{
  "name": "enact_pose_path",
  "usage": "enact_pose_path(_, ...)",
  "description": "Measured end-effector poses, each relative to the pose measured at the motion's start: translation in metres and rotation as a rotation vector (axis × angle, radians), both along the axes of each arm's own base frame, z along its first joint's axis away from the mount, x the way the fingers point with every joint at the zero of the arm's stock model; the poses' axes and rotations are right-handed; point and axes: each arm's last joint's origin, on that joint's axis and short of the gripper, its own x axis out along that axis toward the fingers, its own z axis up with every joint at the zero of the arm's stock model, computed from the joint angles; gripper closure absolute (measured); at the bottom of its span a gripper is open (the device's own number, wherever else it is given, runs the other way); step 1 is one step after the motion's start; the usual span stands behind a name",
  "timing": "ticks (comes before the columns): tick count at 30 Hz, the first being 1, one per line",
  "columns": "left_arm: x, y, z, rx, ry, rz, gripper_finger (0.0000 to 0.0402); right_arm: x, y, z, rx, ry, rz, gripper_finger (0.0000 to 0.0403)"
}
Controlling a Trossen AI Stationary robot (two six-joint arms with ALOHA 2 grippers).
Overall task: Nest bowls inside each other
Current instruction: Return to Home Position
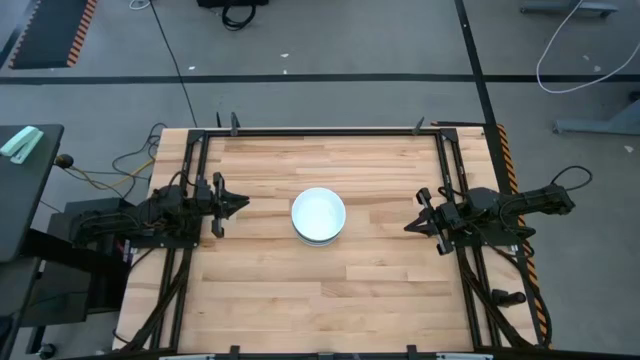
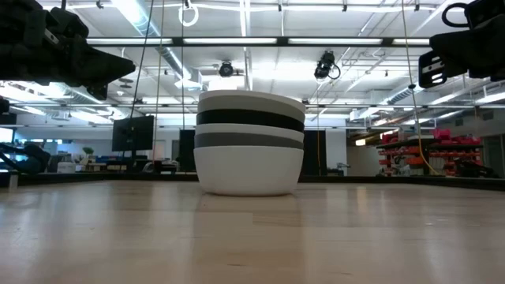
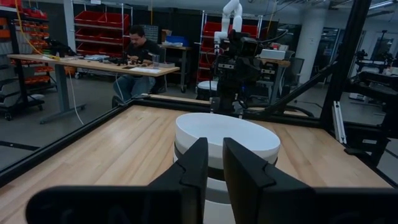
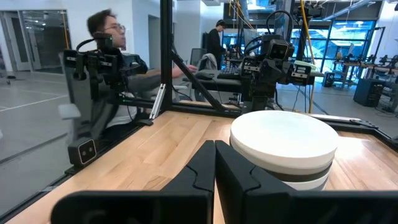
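Several bowls sit nested in one stack at the middle of the table, its white bottom bowl resting on the wood. The low view shows the stack banded from the bottom up: white, dark grey, white, black, with a pale bowl on top. My left gripper hovers left of the stack, well clear of it, its fingers a narrow gap apart. My right gripper hovers right of the stack, also well clear, with its fingers shut. Both point at the stack.
A black metal frame runs round the wooden table top. Bare wood lies on every side of the stack. Beyond the table, one person sits at a desk and another is close to the frame.
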Motion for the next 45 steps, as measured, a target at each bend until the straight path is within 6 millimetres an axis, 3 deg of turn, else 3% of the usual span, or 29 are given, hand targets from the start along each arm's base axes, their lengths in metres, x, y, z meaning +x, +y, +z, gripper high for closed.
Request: enact_pose_path(45, 0.0, 0.0, 0.0, 0.0, 0.0, 0.0, 0.0351, 0.0, 0.0, 0.0, 0.0, 0.0, 0.0, 0.0385)
